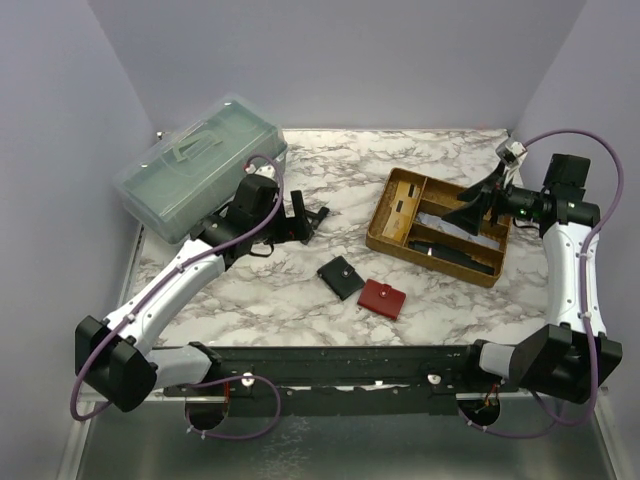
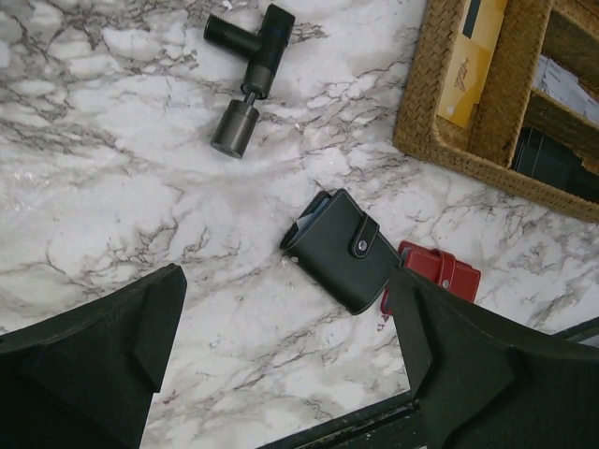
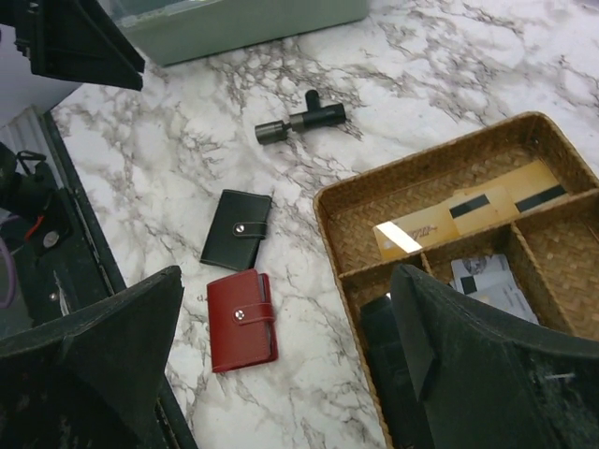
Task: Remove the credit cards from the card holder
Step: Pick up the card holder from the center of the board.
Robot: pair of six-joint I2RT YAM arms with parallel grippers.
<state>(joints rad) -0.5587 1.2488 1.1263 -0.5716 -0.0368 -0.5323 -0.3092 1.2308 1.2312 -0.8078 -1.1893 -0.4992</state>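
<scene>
- Cards [image 3: 487, 279], pale grey, lay in the middle compartment of the woven tray [image 1: 420, 258]; a bluish edge peeked from the black wallet [image 2: 342, 253].
- Red wallet [image 1: 382, 298] lay snapped shut nearest the arms, just beside the black one.
- Left pincer [image 2: 285, 281] hovered wide open above the worktop [image 1: 270, 290], holding nothing.
- Right pincer [image 3: 288, 281] hung wide open over the tray, empty.
- Tool [image 3: 301, 122] lay farther back; a clear box [image 1: 200, 165] sat far left.
</scene>
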